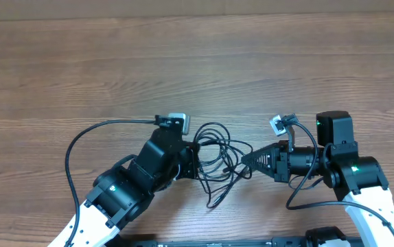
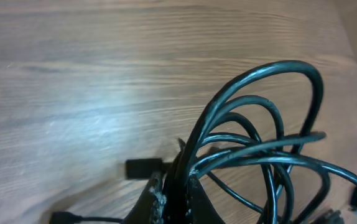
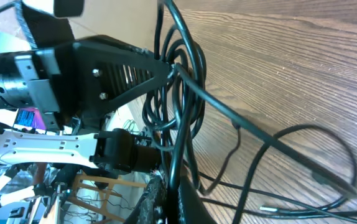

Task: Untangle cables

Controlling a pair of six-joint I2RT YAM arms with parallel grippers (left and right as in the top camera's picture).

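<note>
Pinching the cables (image 1: 215, 152), your left claw (image 1: 195, 163) and right claw (image 1: 244, 162) hold the tangle running left-right at mid-frame.

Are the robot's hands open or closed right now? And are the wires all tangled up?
left gripper: shut, pinching the cables.
right gripper: shut, pinching the cables from the other side.
cables: tangled in looped bunch between both grippers.
plug end: loose, plugged into nothing, hanging above the table.

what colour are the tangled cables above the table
Black. The cables show best in the left wrist view.
</note>
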